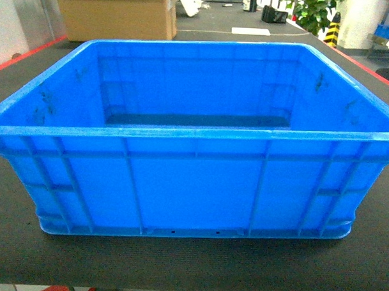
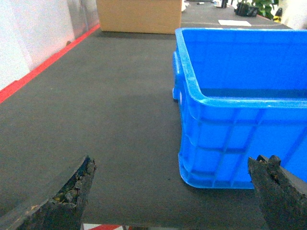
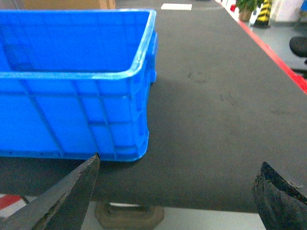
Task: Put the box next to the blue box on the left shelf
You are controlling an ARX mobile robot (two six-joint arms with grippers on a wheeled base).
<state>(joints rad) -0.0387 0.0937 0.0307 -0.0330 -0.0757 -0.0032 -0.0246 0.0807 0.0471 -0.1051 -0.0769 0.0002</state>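
The large open-topped bright-blue ribbed plastic crate (image 1: 193, 184) sits on a dark matte tabletop (image 1: 190, 263), near its front edge. Only the wrist views show the grippers: the left gripper (image 2: 175, 191) gapes wide before the crate's left corner, the right gripper (image 3: 177, 191) equally wide off its right corner, neither touching. The head view shows a brown cardboard box (image 1: 116, 14) behind the crate.

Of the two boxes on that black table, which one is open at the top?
The blue crate at the near edge of the black table: its rim is open and you can see inside. The brown cardboard box at the far end looks closed.
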